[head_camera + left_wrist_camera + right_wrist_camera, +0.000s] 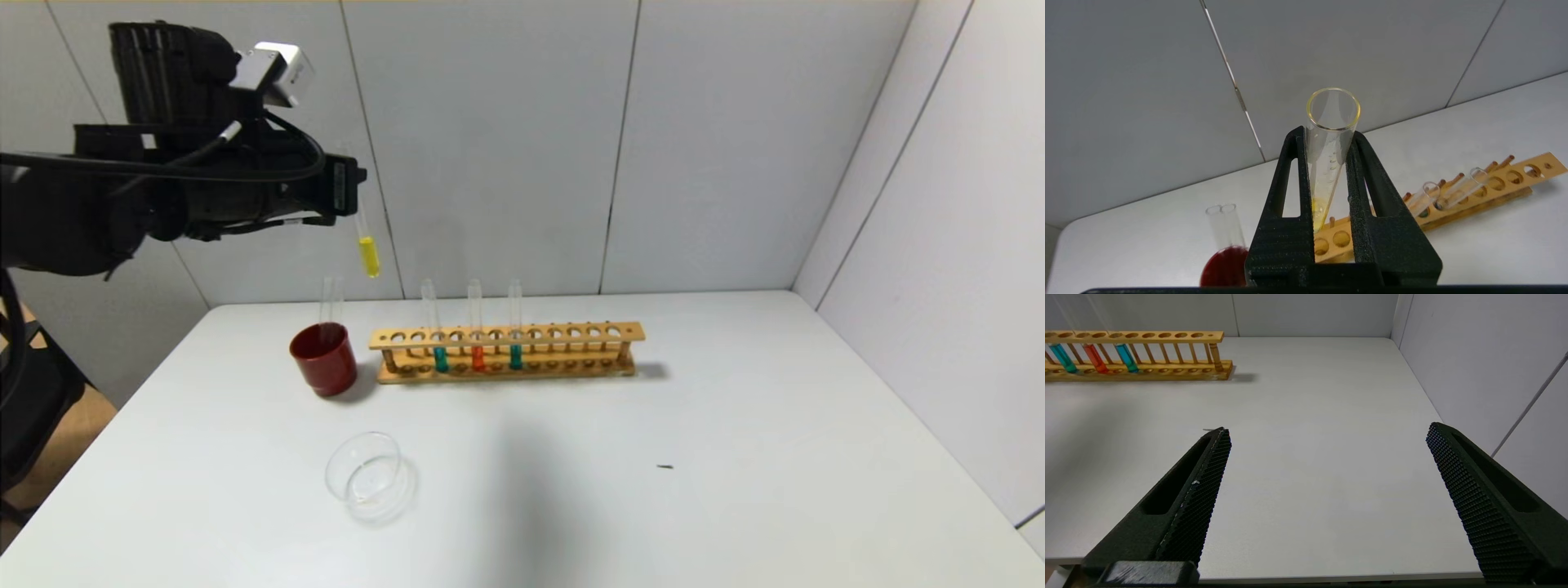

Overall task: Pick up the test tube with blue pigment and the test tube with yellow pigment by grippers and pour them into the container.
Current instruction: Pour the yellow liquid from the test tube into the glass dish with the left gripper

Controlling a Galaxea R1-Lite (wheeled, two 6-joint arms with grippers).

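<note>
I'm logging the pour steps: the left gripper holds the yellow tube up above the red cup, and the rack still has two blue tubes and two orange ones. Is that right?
Not quite. The rack holds only one orange tube, standing between the two blue tubes, as the head view shows. The rest stands: the left gripper holds the yellow tube up above the red cup.

Even, diffuse light was cast from overhead, and the scene was rendered bright. A soft shadow was thrown at 3 o'clock of the rack (506,353), and a broad faint one was spread over the worktop (735,457) toward 6 o'clock. Slight glare was seen on the dish (369,476). Wall seams were kept straight near the edges.
</note>
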